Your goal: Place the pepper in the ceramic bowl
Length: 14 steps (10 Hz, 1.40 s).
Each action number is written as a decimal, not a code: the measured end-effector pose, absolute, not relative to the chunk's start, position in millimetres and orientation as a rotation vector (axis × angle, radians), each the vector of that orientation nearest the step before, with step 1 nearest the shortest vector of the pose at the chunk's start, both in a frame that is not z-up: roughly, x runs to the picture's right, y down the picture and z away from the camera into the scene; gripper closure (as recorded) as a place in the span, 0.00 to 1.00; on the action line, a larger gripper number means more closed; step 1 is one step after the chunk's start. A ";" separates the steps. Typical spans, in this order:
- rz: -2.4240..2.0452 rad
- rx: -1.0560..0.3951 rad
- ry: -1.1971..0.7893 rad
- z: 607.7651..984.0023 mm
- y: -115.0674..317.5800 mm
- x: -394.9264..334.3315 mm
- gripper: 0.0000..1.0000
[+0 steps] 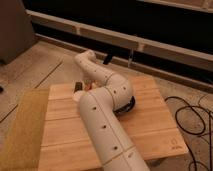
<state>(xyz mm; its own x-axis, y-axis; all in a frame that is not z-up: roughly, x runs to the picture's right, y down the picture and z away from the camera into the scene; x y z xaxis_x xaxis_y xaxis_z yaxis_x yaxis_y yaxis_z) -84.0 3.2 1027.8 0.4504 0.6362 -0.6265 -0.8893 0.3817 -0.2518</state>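
A: Tool (86, 84) low over the far left part of the counter (150, 125), tucked behind the bent white arm (107, 115).
B: Clenched or released?
A: Cannot tell; screened almost wholly by the forearm.
B: And the piece to be moved?
A: Pepper (89, 86), perhaps: a small orange-red fleck right at the tool, just beside a dark brown block (78, 88) on the wood. Too blurred to swear to. Touching the tool or merely near, impossible to say.
B: And the dish?
A: Ceramic bowl (131, 103) over to the right, showing only as a glossy black arc past the elbow, resting on the counter, mostly covered by the arm. Fleck outside it, apart, with the elbow's bulk between. Inside of the bowl hidden.
B: Anything else around?
A: Yellowish mat (20, 125) lying along the counter's left side. Black cables (192, 117) looped on the floor (45, 65) off to the right. Dark wall (125, 20) and a pale ledge (150, 47) beyond the far edge.
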 end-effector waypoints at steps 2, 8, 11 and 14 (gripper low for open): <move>1.012 -0.625 0.475 1031.6 4.9 -86.0 0.35; 1.038 -0.639 0.446 1035.6 -3.2 -83.0 0.78; 1.055 -0.646 0.438 1036.1 -4.8 -77.5 1.00; 1.063 -0.648 0.428 1027.8 -14.9 -75.3 1.00</move>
<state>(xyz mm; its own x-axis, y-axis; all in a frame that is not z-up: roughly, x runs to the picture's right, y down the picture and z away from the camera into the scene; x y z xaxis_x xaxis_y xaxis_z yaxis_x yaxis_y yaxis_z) -75.3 -14.9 1027.8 0.4334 0.6617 -0.6118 -0.9011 0.3309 -0.2803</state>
